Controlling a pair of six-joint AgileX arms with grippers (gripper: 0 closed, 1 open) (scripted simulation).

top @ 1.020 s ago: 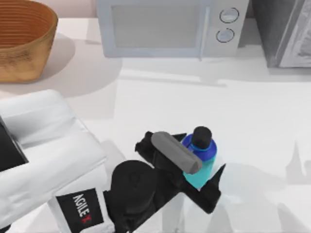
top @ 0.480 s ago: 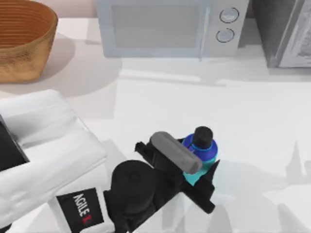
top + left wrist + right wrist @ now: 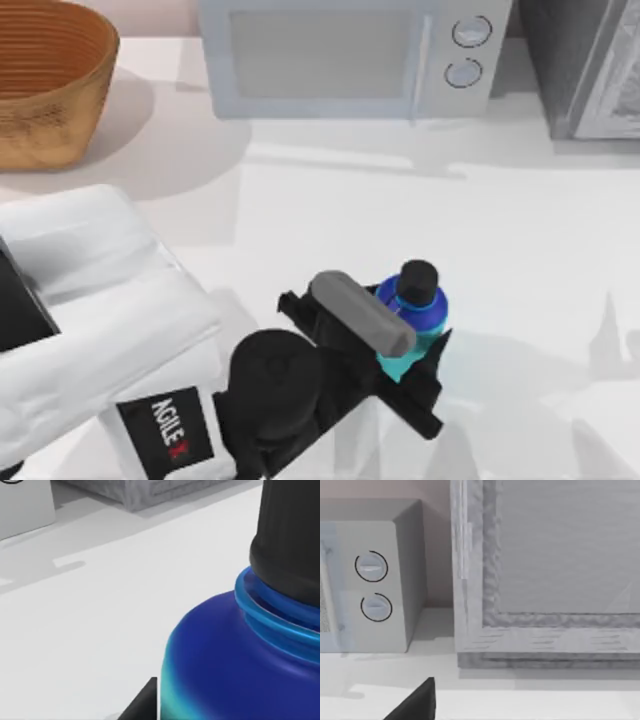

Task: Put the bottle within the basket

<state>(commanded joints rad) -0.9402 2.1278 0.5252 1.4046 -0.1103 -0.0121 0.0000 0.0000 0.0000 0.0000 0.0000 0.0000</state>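
— Top view? Looking down at an angle over the desk (image 3: 520,230).
— Wrist views? Left pressed close against the bottle (image 3: 240,650); right facing the microwave (image 3: 370,580), shared with the top view.

A white table (image 3: 330,220) takes soft shadows. At its far edge stands a grey microwave (image 3: 345,55) with 2 round dials (image 3: 470,32), and just beside it, at the right, a grey textured cabinet (image 3: 590,65). Behind runs a pale pinkish wall (image 3: 385,489).
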